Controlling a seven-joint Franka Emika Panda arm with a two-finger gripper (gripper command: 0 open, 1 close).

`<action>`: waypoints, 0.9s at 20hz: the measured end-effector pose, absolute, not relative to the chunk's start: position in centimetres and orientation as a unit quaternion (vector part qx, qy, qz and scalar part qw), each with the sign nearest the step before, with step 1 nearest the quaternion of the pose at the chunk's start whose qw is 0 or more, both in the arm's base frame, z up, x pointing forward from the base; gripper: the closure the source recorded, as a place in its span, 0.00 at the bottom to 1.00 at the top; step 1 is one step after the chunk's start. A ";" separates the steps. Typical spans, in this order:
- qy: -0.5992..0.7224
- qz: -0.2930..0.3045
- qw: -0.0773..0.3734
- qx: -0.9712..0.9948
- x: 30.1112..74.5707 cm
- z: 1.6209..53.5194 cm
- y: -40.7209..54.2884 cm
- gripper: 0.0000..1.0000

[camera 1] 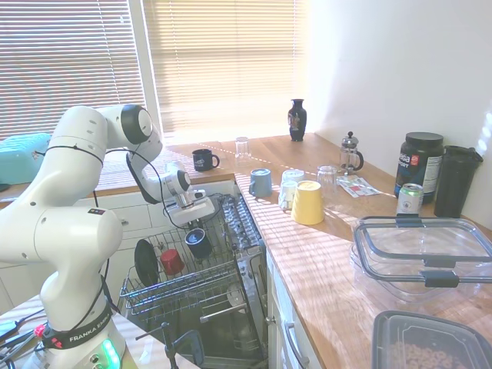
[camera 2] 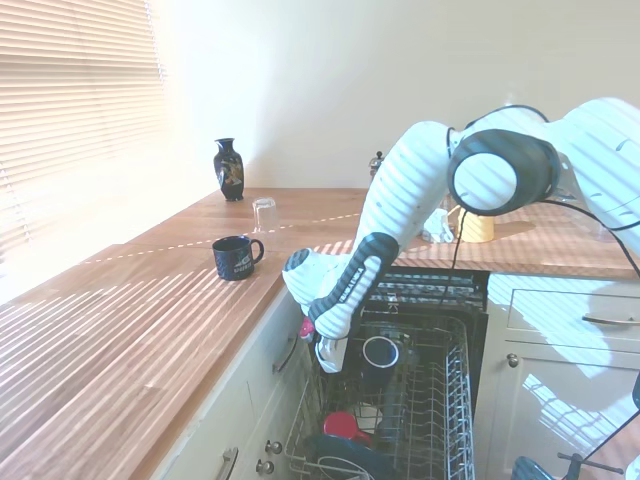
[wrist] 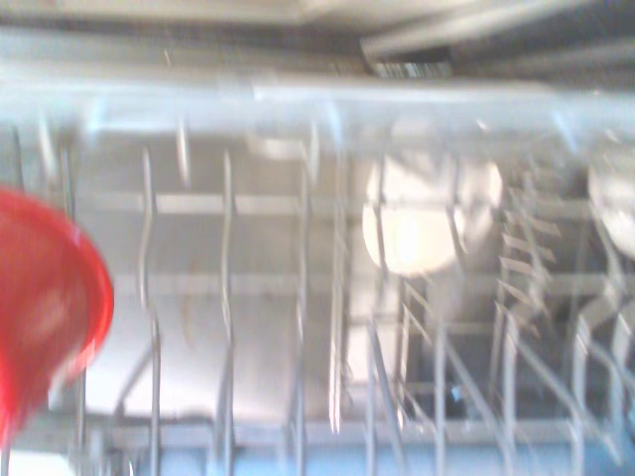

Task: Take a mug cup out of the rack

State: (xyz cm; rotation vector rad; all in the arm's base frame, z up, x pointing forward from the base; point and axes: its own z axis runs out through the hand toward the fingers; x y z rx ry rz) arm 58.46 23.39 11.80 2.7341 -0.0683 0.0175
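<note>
The mug cup is small, dark navy and glossy, with a lighter rim. It hangs tilted just above the rack, with my gripper shut on its rim. From the other side, the mug cup shows its pale round rim beside the gripper, over the wire rack. The wrist view is blurred and shows only the rack's tines, a red cup and pale round dishes; the mug cup is not in it.
A small red cup and a dark plate stand in the rack below. A black printed mug, a glass, a blue-grey mug and a yellow mug are on the counter beside the dishwasher.
</note>
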 end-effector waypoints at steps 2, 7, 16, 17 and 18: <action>-0.029 0.010 0.211 0.977 57.7 13.5 23.3 1.00; -0.036 0.025 0.232 0.972 55.7 19.3 24.1 1.00; -0.088 0.044 0.244 0.965 57.9 33.4 20.7 1.00; -0.094 0.042 0.245 0.964 58.7 34.3 19.6 1.00; -0.099 0.042 0.246 0.963 59.5 35.1 18.5 1.00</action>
